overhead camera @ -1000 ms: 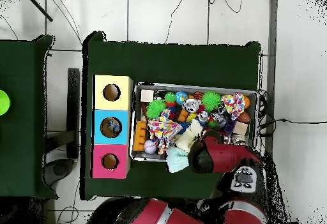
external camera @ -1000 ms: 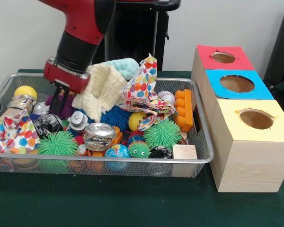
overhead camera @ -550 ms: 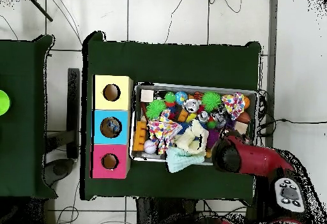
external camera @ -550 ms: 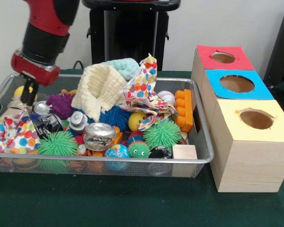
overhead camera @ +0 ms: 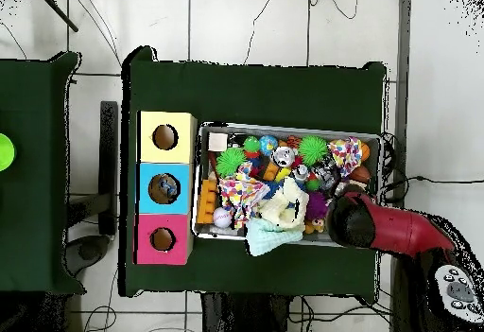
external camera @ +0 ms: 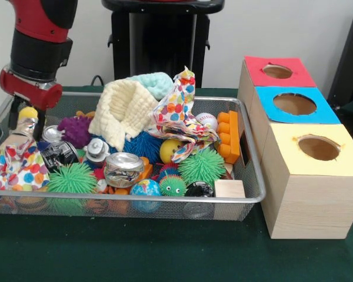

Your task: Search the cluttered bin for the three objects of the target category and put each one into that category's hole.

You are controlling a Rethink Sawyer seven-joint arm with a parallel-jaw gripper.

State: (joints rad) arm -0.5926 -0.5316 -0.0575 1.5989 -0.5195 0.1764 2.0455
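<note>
Gripper (external camera: pixel 25 119) at the wire mesh bin's (external camera: pixel 129 198) far-left corner, fingertips straddling a yellow ball (external camera: pixel 28 113); grip unclear, ball partly hidden. Crushed silver can (external camera: pixel 122 169) sits well right, nearer.

— What moved?
— My arm (external camera: pixel 38 35) did. A second ago it hung over the cream cloth (external camera: pixel 125 111) and purple spiky ball (external camera: pixel 75 129); it swung out to the bin's (external camera: pixel 165 200) end.
— And your jaws (external camera: pixel 26 124)?
— They ended around the yellow ball (external camera: pixel 27 113), above the crushed can (external camera: pixel 25 126). The purple ball came into full view.
</note>
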